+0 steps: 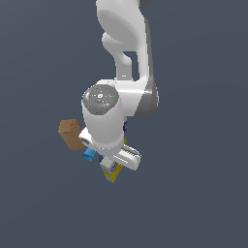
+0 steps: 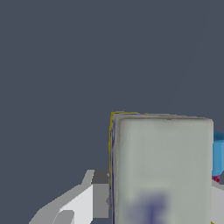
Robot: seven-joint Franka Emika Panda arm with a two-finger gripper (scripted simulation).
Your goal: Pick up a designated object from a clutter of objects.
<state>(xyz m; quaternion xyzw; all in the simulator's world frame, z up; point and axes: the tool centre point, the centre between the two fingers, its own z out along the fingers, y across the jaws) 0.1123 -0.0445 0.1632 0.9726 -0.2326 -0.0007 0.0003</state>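
Note:
The designated object (image 2: 162, 166), a long box with a white-grey face, a bluish mark and a yellow edge, fills the space between my fingers in the wrist view. My gripper (image 2: 158, 181) is shut on it, with one finger (image 2: 99, 194) against one long side and the other finger (image 2: 217, 202) against the opposite side. In the exterior view the arm's hand covers the fingers, and only the box's white and yellow end (image 1: 112, 171) sticks out beneath it. The clutter of objects lies mostly hidden under the arm.
A brown box (image 1: 70, 133) stands at the exterior view's left of the hand. A blue item (image 1: 89, 154) lies beside it and also shows past the held box (image 2: 218, 155), next to a small pink bit (image 2: 215, 179). Dark grey floor surrounds the pile.

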